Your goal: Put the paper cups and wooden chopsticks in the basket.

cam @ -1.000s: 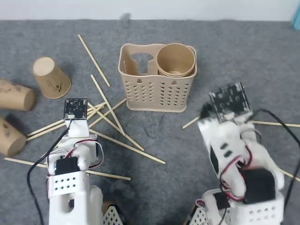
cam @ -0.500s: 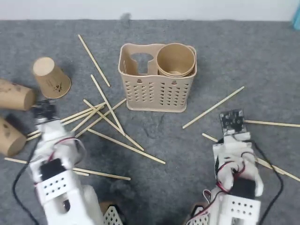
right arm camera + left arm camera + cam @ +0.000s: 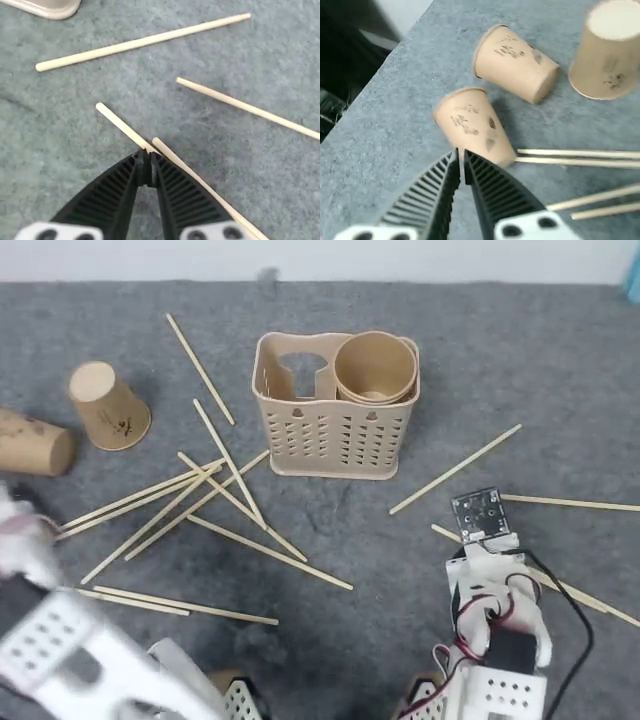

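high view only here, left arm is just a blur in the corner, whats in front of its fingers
observer: the left gripper is shut and empty. A tan paper cup lies on its side just beyond it.
operator: ok and the right one, holding anything
observer: the right gripper is shut, right at the end of a wooden chopstick lying flat. I can't tell whether it pinches it.
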